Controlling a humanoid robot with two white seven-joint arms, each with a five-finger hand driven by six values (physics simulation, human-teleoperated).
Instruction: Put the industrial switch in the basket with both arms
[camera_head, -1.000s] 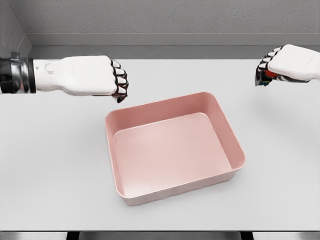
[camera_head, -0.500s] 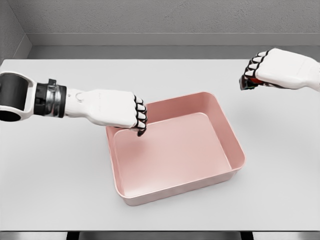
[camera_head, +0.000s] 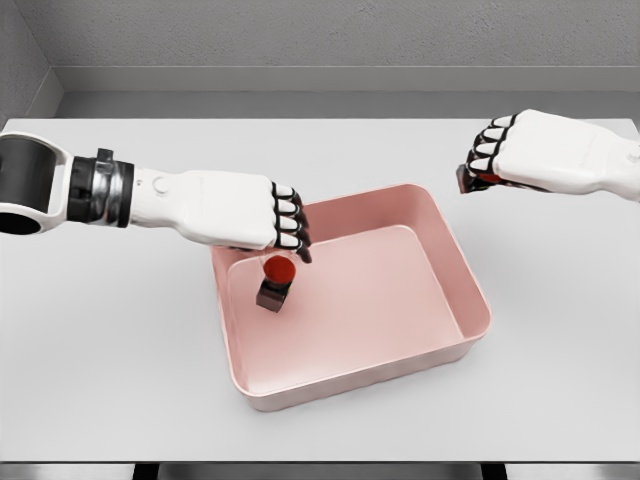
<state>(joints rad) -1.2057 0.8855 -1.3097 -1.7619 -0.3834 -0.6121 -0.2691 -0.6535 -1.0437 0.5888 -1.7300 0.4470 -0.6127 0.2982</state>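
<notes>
1. The left robot hand (camera_head: 262, 215) is reaching in from the left and hanging over the far-left corner of the pink basket (camera_head: 455, 268), its knuckles crossing the basket's far-left rim.
2. Its fingers (camera_head: 288, 218) are curling down and inward into a loose fist; nothing is showing inside that grip.
3. Just below those fingertips, an industrial switch (camera_head: 275, 283) with a red round cap on a dark block is sitting apart from the hand, inside the basket's walls near the left side. Whether it is resting on the floor of the basket or hanging just above it cannot be told.
4. The switch is tilting slightly, with its red cap pointing up toward the left robot hand.
5. The right robot hand (camera_head: 520, 152) is hovering above the tabletop (camera_head: 120, 350) beyond the basket's far-right corner, well apart from the basket's rim.
6. Its fingers are wrapping tightly around a second switch (camera_head: 474, 178): a dark body and a sliver of red are peeking out at the hand's left edge, below the fingertips.
7. The basket is lying at a slight angle on the tabletop, with its open side up and the rest of its floor showing plain pink.
</notes>
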